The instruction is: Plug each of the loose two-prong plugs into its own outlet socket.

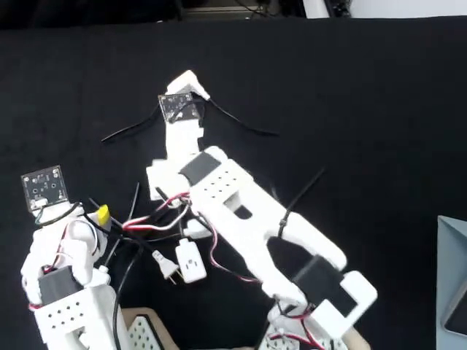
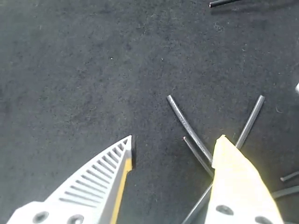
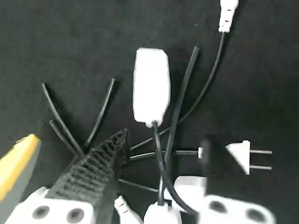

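seeing left hand (image 2: 175, 136) wide open with nothing in it, over the black desk (image 1: 350, 109), one finger close by crossed black cords (image 2: 189, 128). seeing right hand (image 3: 167, 140) open as well, nothing clamped, black cord (image 3: 159, 154) passing through the gap. spotting two-prong plug (image 1: 166, 267) loose on the desk, prongs bare, just beside the white socket (image 1: 191, 262), both lying between the two arms.
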Controlling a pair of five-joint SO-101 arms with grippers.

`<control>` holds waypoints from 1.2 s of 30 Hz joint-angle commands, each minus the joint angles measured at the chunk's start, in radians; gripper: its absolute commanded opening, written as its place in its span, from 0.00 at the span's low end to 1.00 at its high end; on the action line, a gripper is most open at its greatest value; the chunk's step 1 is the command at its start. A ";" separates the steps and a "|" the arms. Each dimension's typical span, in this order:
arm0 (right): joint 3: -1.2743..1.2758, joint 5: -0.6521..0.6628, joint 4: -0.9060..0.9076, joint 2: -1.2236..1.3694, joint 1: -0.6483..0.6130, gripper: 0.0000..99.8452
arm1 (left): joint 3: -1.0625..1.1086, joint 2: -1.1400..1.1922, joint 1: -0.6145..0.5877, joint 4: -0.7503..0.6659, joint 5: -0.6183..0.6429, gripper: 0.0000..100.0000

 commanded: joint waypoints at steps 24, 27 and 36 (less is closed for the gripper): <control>0.232 0.187 -0.431 -0.035 0.238 0.15 | -0.028 -0.009 -0.007 0.005 0.003 0.28; 0.157 0.181 -0.425 0.081 0.238 0.15 | -0.027 -0.009 -0.007 0.005 0.003 0.28; -0.018 0.181 -0.425 0.328 0.238 0.15 | -0.027 -0.009 -0.007 0.005 0.002 0.28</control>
